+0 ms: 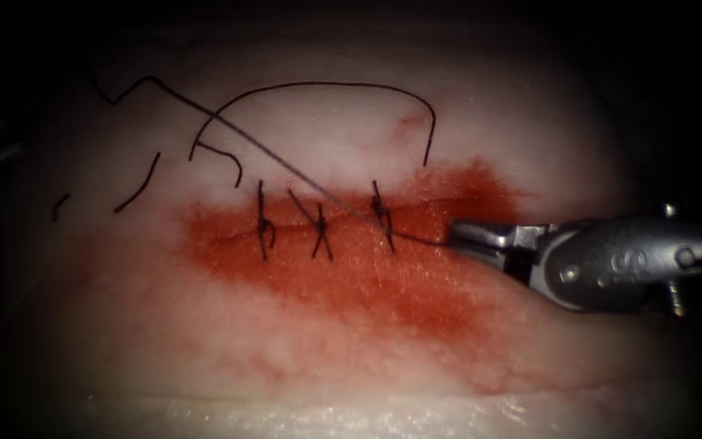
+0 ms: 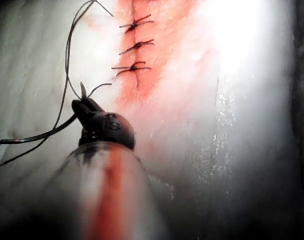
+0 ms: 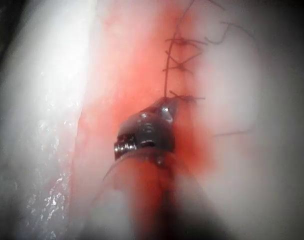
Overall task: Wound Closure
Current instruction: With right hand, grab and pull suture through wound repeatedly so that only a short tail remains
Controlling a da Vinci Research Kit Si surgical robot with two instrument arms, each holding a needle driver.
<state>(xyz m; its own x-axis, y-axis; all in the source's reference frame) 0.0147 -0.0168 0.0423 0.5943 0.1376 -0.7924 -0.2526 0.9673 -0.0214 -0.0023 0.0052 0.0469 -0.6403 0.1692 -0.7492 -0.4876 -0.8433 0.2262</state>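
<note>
Right arm's tool [image 1: 458, 235] in from the right, jaws closed on the thread [image 1: 286, 166] right at the cut [image 1: 229, 236], just beside the rightmost of three knotted stitches [image 1: 381, 213]. From those jaws, running taut up and to the left across the tissue [image 1: 351, 358], past the stitches, out toward the far upper left. Left arm's tool [image 2: 83, 105] seen from its own wrist camera, well off the stained wound, jaws clamped on the curved needle, its dark thread [image 2: 67, 60] looping loose over pale tissue. Needle itself: in the left tool's jaws, a dark curve reaching out to the left. Loose cut ends of thread [image 1: 138, 192] lying on the left. Red fluid [image 1: 383, 284] spread wide around the cut, stitches [image 3: 179, 65] sitting in it.
</note>
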